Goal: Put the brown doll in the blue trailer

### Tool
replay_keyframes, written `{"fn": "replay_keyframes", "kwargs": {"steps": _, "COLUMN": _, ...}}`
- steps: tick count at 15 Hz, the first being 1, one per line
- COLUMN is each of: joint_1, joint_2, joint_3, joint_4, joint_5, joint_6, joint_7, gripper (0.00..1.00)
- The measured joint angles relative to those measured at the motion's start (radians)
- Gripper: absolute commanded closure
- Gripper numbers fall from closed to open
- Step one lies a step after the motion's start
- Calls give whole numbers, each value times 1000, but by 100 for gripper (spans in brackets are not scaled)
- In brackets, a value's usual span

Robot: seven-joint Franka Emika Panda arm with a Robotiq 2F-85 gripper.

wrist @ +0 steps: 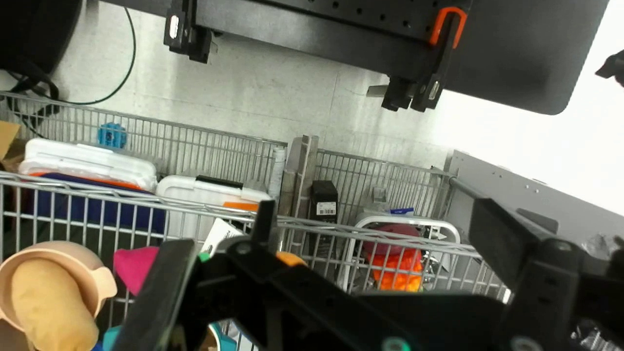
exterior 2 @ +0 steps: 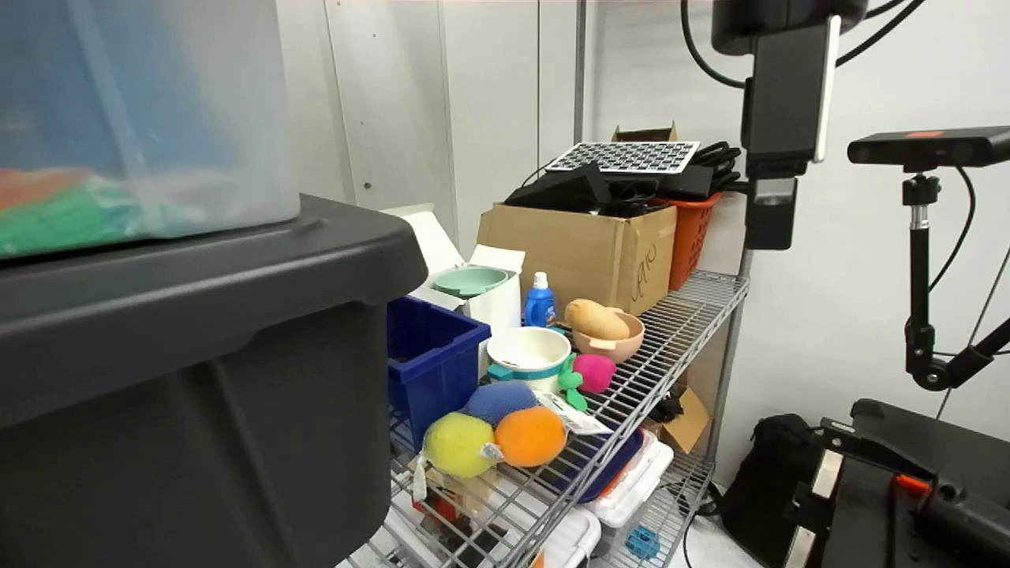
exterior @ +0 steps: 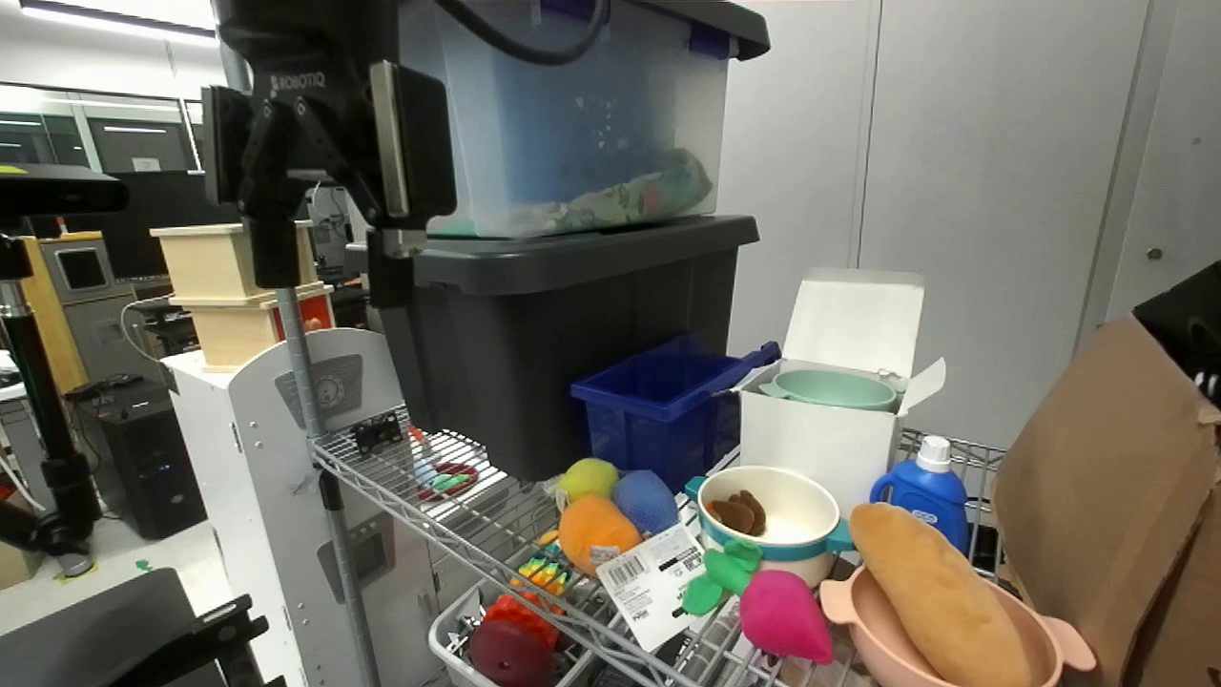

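The brown doll (exterior: 739, 513) appears as a small brown rounded shape low inside a white pot with teal handles (exterior: 809, 518); only part of it shows. The pot (exterior 2: 530, 351) also shows in an exterior view, where its wall hides the doll. The blue trailer (exterior: 625, 396), a dark blue open-topped box, stands on the wire shelf behind the pot, against a dark tote; it also shows in an exterior view (exterior 2: 442, 379). My gripper (exterior: 334, 272) is open and empty, high up and off to the side of the shelf. In the wrist view the gripper (wrist: 373, 214) has its fingers wide apart.
A dark tote (exterior: 572, 305) with a clear bin on top rises beside the trailer. A white box (exterior: 811, 444) with a green bowl, blue bottle (exterior: 930, 496), pink bowl (exterior: 1049, 634) with bread, plush beet (exterior: 782, 615) and soft balls (exterior: 596, 534) crowd the wire shelf (exterior 2: 678, 339).
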Motion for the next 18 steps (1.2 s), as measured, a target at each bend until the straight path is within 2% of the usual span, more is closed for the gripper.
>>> {"fn": "replay_keyframes", "kwargs": {"steps": 5, "joint_1": 13, "joint_2": 43, "joint_3": 0, "joint_4": 0, "joint_5": 24, "joint_6": 86, "joint_7": -7, "gripper": 0}}
{"fn": "replay_keyframes", "kwargs": {"steps": 18, "joint_1": 14, "joint_2": 49, "joint_3": 0, "joint_4": 0, "joint_5": 24, "joint_6": 90, "joint_7": -11, "gripper": 0}}
